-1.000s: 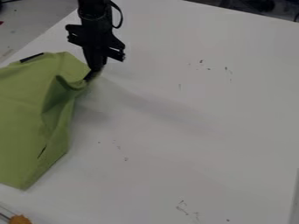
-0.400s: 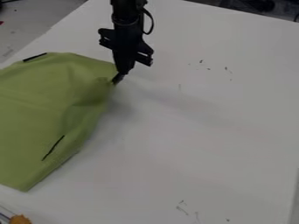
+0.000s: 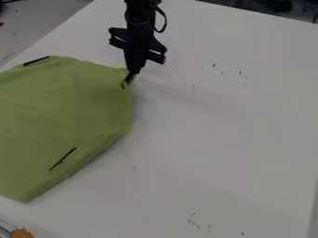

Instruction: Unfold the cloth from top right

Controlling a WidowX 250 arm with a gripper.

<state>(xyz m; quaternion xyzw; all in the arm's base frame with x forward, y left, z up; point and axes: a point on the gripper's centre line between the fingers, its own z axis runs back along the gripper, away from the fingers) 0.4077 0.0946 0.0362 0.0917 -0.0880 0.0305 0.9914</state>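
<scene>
The gripper (image 3: 129, 79) hangs down from the top edge, left of centre, its tip at the upper right corner of the cloth. It is shut on that corner. The green cloth (image 3: 59, 111) lies spread over the left side of the table and runs out past the left edge of the view. Its right part looks mostly flat, with a soft bulge below the held corner. Dark strips show at its top edge and near its lower right edge.
The white table (image 3: 223, 125) bears small dark marks. An orange object (image 3: 21, 233) sits in the bottom left corner. Dark items stand beyond the table's far edge at the top right.
The gripper has moved right with the cloth's corner, then slightly up and right. The cloth's right part has opened out and its folds have smoothed.
</scene>
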